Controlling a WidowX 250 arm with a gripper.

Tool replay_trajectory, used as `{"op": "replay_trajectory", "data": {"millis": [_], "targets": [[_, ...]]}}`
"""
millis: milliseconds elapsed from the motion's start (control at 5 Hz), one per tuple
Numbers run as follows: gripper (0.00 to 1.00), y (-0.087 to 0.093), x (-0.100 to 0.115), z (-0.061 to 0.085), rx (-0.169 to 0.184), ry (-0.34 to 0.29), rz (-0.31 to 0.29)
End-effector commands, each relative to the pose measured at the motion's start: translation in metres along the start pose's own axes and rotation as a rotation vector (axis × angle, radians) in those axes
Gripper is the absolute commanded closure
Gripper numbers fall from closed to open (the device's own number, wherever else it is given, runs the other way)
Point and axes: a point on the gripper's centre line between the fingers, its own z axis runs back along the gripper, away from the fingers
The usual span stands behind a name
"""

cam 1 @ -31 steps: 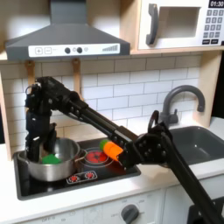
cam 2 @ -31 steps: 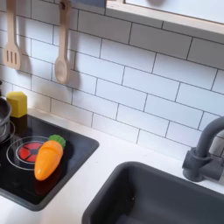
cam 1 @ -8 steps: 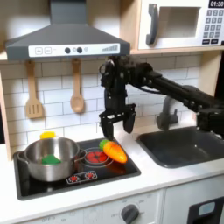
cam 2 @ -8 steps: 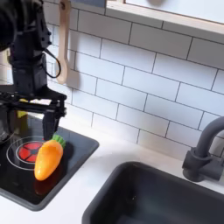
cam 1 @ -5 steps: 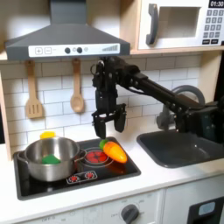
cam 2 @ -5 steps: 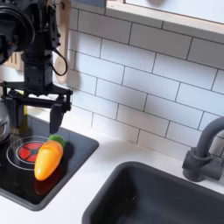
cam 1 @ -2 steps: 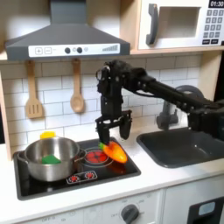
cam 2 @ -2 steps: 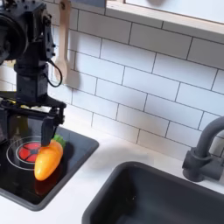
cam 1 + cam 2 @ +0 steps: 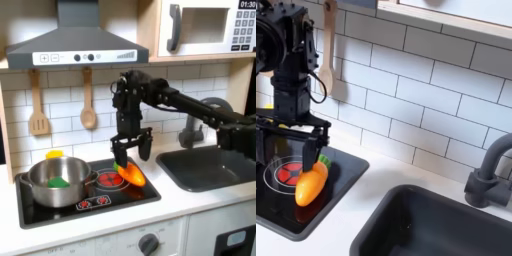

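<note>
An orange toy carrot (image 9: 130, 174) with a green top lies on the black stove top (image 9: 92, 201), beside the red burner rings. In the second exterior view the carrot (image 9: 310, 183) lies pointing toward the front edge of the stove top (image 9: 338, 185). My gripper (image 9: 130, 151) hangs open just above the carrot, one finger close to its green end. In the second exterior view the gripper (image 9: 287, 152) is spread wide, and its right finger (image 9: 308, 157) stands close to the carrot's green top. Nothing is held between the fingers.
A steel pot (image 9: 40, 187) with a green item (image 9: 61, 183) inside sits on the stove's left, a yellow item (image 9: 54, 154) behind it. A spatula (image 9: 38, 108) and wooden spoon (image 9: 88, 102) hang on the tiled wall. The sink (image 9: 214, 166) and faucet (image 9: 203, 115) lie to the first exterior view's right.
The gripper has risen a little and moved across from the pot to the carrot, staying open. The carrot and the pot have not moved.
</note>
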Motion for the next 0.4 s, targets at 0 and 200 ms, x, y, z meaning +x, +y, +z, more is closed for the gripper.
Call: {"op": "replay_trajectory", "data": {"millis": [0, 200], "targets": [[0.0, 0.0019, 0.0004, 0.0008, 0.013, -0.027, 0.009], [0.0, 0.0019, -0.0003, 0.0028, 0.013, -0.034, 0.01]]}}
